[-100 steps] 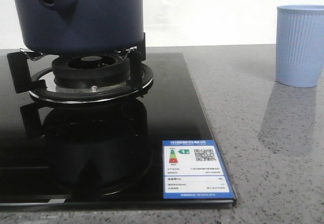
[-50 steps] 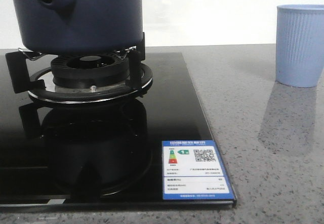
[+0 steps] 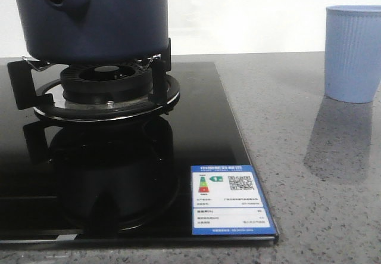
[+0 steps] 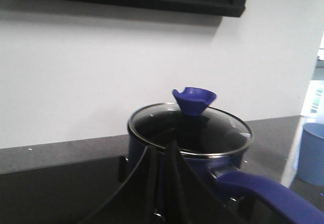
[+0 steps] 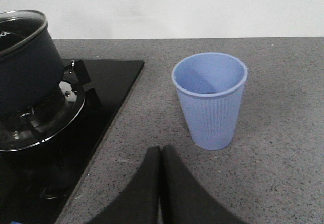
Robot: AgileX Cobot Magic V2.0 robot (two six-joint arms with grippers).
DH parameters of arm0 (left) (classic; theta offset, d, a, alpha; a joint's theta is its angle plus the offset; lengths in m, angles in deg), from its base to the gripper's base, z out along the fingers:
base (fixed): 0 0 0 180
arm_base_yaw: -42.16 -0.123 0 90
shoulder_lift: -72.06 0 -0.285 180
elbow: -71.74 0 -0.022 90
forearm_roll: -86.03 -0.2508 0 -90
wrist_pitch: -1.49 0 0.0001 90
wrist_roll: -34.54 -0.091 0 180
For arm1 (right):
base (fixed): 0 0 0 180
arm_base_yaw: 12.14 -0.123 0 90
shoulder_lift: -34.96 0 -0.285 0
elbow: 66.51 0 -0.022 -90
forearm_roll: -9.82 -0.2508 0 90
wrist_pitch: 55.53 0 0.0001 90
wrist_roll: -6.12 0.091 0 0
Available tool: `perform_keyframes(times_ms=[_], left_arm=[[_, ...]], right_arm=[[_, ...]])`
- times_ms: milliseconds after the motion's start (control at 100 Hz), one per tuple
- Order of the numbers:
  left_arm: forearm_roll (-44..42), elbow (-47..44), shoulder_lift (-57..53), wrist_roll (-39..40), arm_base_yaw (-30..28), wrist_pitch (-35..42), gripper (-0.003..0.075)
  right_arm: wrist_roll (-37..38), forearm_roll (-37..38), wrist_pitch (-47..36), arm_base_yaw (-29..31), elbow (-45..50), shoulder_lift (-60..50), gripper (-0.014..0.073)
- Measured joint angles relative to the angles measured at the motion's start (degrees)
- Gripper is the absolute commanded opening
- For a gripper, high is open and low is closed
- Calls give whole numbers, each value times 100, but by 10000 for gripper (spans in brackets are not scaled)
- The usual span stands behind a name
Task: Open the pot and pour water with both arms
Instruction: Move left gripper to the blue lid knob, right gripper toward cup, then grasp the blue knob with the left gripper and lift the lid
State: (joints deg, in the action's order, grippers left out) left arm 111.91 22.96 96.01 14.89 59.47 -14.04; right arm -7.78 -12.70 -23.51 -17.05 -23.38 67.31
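Note:
The dark navy pot [image 3: 107, 25] sits on the burner trivet at the far left; its stubby handle faces the camera. In the left wrist view the pot [image 4: 200, 163] carries a glass lid [image 4: 202, 130] with a blue knob [image 4: 194, 98], and a long blue handle [image 4: 268, 193] sticks out sideways. My left gripper [image 4: 162, 147] hovers just short of the pot's rim, its fingers a narrow gap apart with nothing between them. My right gripper [image 5: 161, 150] is shut and empty over the counter, a short way from the light-blue ribbed cup [image 5: 210, 102]. Neither gripper shows in the front view.
The black glass hob [image 3: 196, 127] covers the left of the grey speckled counter, with a burner and trivet [image 3: 107, 85] under the pot and a blue label [image 3: 232, 199] at its front corner. The cup [image 3: 351, 52] stands at the far right. A white wall runs behind.

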Motion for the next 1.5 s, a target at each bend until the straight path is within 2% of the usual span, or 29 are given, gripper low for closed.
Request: perform_keyframes(times_ms=[100, 170, 240, 340, 390, 440, 550, 640, 970, 1120, 1270, 1500], left_arm=[[-14, 0, 188, -11, 333, 41, -15], [-14, 0, 322, -23, 511, 150, -9], [-14, 0, 457, -23, 643, 290, 30], [-14, 16, 682, -33, 766, 418, 141], [-14, 42, 801, -33, 806, 467, 208], [-14, 90, 929, -33, 818, 484, 281], [-14, 256, 1257, -33, 839, 553, 438], [-14, 397, 1550, -33, 839, 645, 503], [-71, 916, 2868, -33, 859, 903, 509], [-169, 1144, 3476, -33, 1045, 1310, 512], [-250, 1377, 4121, -33, 1200, 1666, 568], [-250, 1866, 4848, -33, 1252, 1808, 571]], right_arm=[[-13, 0, 30, -129, -25, 106, -50], [-22, 0, 70, -151, -25, 145, 11], [-22, 0, 84, -162, -25, 155, 133], [-22, 0, 93, -173, -25, 155, 365], [-22, 0, 96, -173, -25, 155, 449], [-26, 0, 96, -173, -25, 155, 493], [-26, -11, 96, -173, -25, 155, 493], [-26, -11, 96, -173, -25, 155, 493], [-35, -11, 96, -173, -25, 155, 493], [-35, -21, 96, -173, -25, 155, 493], [-39, -21, 96, -173, -25, 155, 493], [-48, -21, 96, -173, -25, 155, 493]])
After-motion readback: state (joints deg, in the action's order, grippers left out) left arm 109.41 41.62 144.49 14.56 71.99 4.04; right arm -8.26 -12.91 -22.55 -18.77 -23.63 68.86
